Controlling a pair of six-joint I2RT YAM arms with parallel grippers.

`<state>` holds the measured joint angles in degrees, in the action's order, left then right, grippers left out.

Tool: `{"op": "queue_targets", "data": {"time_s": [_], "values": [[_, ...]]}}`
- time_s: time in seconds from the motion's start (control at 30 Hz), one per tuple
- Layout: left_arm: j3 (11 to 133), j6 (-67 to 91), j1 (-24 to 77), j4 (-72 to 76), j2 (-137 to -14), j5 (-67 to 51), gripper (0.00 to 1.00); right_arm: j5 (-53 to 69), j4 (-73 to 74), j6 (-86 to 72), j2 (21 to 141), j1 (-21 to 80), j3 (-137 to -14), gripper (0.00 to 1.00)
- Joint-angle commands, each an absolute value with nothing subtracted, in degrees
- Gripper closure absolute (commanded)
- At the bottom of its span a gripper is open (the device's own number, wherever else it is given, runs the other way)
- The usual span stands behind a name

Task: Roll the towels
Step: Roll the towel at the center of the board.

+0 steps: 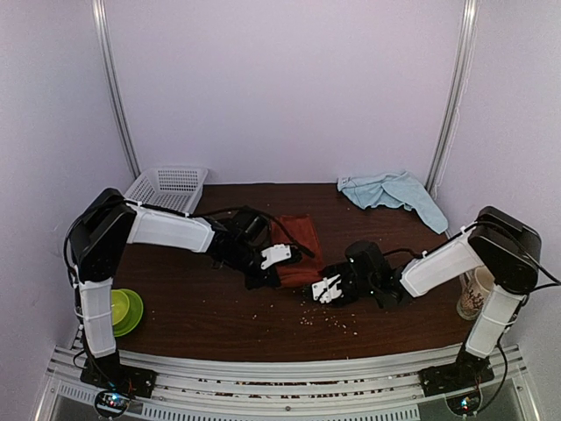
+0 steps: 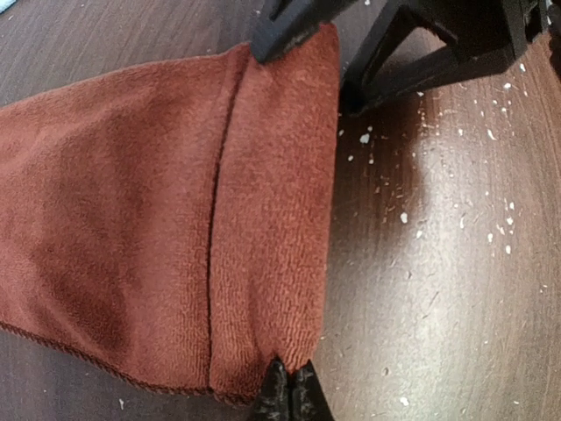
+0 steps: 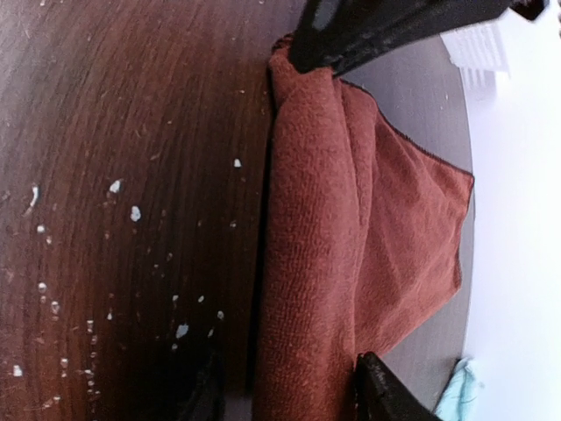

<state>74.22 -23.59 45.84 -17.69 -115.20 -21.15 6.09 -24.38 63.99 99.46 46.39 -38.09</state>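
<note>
The rust-red towel [image 1: 298, 237] lies mid-table, its near end folded over into a thick roll [image 2: 272, 219]. My left gripper [image 2: 291, 395] is shut, pinching one end of that roll. At the roll's other end, my right gripper [image 3: 294, 399] straddles the roll [image 3: 307, 289]. Its jaws are open: one finger [image 3: 386, 395] touches the cloth and the other [image 3: 206, 395] stands a little off it. In the top view both grippers meet at the towel's near edge, left gripper [image 1: 277, 277] and right gripper [image 1: 308, 282]. The pale blue towel [image 1: 390, 191] lies crumpled at the back right.
A white basket [image 1: 171, 187] stands at the back left. A green bowl [image 1: 123, 309] sits at the near left and a cup [image 1: 476, 294] at the right edge. White crumbs [image 1: 329, 317] are scattered in front of the grippers.
</note>
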Motion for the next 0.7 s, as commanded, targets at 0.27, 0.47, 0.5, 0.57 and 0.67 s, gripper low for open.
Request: {"op": "queue_targets", "data": {"time_s": [0.27,0.47,0.5,0.57,0.67], "values": [[73.61,-25.35,44.65,-16.68,-115.98,-24.46,1.0,1.1,-19.96,59.76,103.89,48.53,-43.67,1.0],[72.39,-25.28,44.69,-14.34,-111.67,-18.9,0.66,5.47,-11.85,56.92,102.94,48.18,-46.99,1.0],[71.42,-25.45,44.73,-12.98,-109.9,-17.84,0.57,6.55,-10.76,56.39,102.8,47.92,-47.53,1.0],[67.93,-25.51,44.89,-8.27,-106.82,-16.02,0.44,8.84,-7.43,55.27,102.77,47.2,-48.88,1.0],[60.67,-25.95,45.04,0.17,-101.64,-14.75,0.25,11.17,-4.52,54.28,103.21,46.27,-50.38,1.0]]}}
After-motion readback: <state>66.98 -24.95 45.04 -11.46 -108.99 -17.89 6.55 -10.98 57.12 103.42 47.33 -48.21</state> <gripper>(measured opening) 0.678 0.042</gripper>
